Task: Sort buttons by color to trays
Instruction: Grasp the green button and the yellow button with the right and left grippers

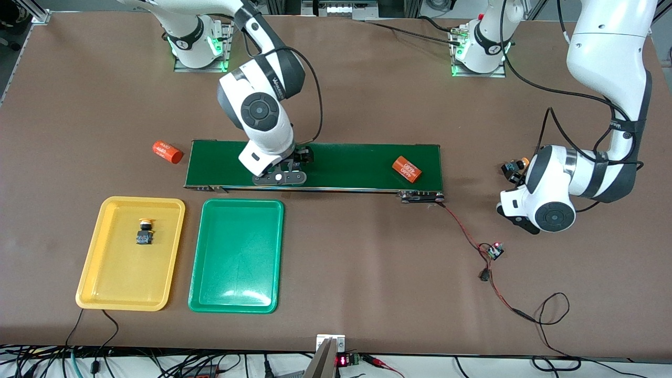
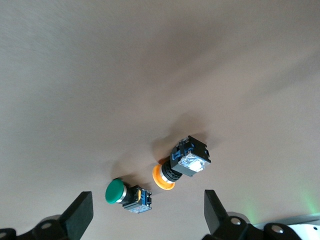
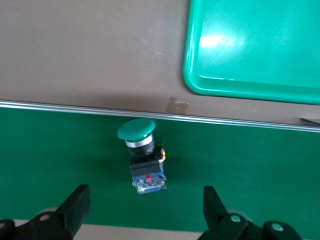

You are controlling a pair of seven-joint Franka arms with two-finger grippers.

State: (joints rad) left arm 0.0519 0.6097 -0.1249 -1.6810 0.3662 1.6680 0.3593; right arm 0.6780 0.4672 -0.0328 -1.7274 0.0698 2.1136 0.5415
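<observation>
the right gripper [image 3: 142,215] hangs over the conveyor belt [image 1: 341,165], its jaws wide and empty, with a green button [image 3: 142,160] lying on the belt between them and near the belt edge that faces the green tray [image 1: 236,255]. this button lies on its side, so its long axis is flat along the belt surface, and its cap points toward the green tray. the risk i see is that the fingers close across the round cap and not the blocky body, so the button may slip or roll out; the belt could also carry it away from the jaws if it runs. the left gripper [image 2: 145,215] hovers over the bare table at the left arm's end, its jaws also wide and holding nothing, above a second green button [image 2: 127,194] and a yellow-orange button [image 2: 182,165] which lie just beside each other, so closing here may catch or push both. another yellow-orange button [image 1: 144,231] lies in the yellow tray [image 1: 94,273].
</observation>
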